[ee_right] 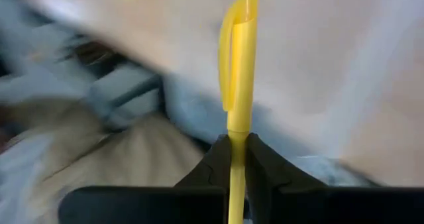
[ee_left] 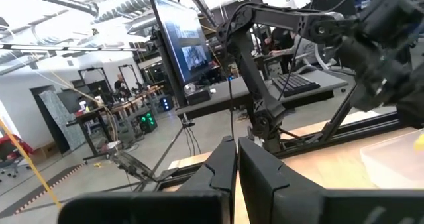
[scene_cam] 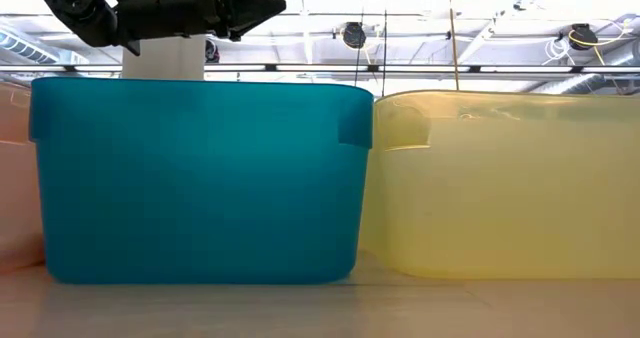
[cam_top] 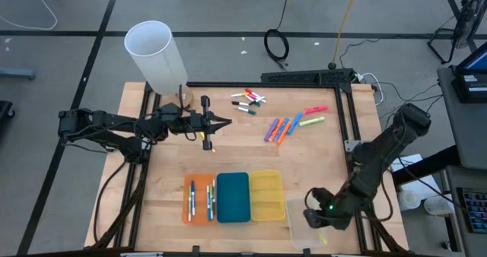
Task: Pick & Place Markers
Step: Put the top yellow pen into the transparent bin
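My right gripper (ee_right: pixel 237 144) is shut on a yellow marker (ee_right: pixel 238 65). In the high view it (cam_top: pixel 316 223) hangs over the clear tray (cam_top: pixel 298 228) at the table's near right corner. My left gripper (cam_top: pixel 226 122) is shut and holds nothing; it sits above the table's left middle, pointing right, and shows high up in the low view (scene_cam: pixel 270 6). Loose markers lie flat on the far half: a cluster (cam_top: pixel 249 99), a fanned row (cam_top: pixel 280 128), plus a pink one (cam_top: pixel 316 109) and a green one (cam_top: pixel 312 122). Several markers (cam_top: pixel 201 199) lie in the orange tray (cam_top: pixel 186 211). My right gripper pinches the yellow marker between its two fingers on the barrel (ee_right: pixel 237 128), just below the cap. The marker runs along the fingers, and its capped end (ee_right: pixel 240 25) sticks out past the fingertips toward the clear tray.
The orange, blue (cam_top: pixel 233 197) and yellow (cam_top: pixel 267 195) trays stand side by side at the near edge, filling the low view. A tall white cylinder (cam_top: pixel 156 53) stands at the far left corner. A dark frame (cam_top: pixel 346 112) borders the table's far and right sides.
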`<state>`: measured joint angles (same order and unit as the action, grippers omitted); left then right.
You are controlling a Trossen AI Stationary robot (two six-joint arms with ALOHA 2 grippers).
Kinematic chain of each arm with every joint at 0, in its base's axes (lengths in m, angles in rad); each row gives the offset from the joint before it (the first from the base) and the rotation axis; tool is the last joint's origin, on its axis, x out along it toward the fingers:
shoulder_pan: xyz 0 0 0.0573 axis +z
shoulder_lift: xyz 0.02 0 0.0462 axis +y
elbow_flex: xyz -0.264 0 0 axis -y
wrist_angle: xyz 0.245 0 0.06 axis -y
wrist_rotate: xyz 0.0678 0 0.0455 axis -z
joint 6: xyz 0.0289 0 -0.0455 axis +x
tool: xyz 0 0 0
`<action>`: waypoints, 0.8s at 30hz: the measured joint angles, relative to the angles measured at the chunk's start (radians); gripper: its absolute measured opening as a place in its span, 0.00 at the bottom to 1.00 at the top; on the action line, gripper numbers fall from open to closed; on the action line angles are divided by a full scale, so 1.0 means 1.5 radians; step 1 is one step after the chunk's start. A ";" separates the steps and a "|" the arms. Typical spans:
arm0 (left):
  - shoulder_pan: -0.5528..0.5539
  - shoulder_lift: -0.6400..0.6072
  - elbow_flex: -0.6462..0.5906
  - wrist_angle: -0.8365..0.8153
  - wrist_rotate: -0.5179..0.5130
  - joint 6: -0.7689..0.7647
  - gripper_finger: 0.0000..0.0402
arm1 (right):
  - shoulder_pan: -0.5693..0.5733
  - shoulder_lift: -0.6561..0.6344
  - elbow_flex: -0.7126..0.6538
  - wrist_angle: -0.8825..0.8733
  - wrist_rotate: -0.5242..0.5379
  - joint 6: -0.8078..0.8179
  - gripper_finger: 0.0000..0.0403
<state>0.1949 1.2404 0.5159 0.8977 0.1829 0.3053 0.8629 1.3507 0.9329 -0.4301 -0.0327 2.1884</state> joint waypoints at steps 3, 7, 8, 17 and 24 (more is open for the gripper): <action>0.000 0.000 0.000 0.001 0.000 0.000 0.06 | -0.016 0.010 0.000 -0.051 -0.021 0.010 0.03; 0.000 0.000 0.000 0.001 0.000 0.003 0.06 | -0.055 0.018 0.000 -0.054 -0.029 -0.026 0.03; 0.000 0.000 0.000 0.002 0.000 0.003 0.06 | -0.066 0.022 0.000 -0.054 -0.029 -0.034 0.03; 0.000 0.000 0.000 -0.002 0.000 0.004 0.06 | -0.129 0.087 -0.002 -0.037 -0.120 -0.104 0.03; 0.000 0.000 0.000 -0.002 0.000 0.004 0.06 | -0.156 0.107 -0.002 -0.015 -0.051 -0.166 0.03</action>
<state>0.1949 1.2404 0.5159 0.8948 0.1825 0.3107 0.6285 1.5116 0.9306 -0.4525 -0.1098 1.9395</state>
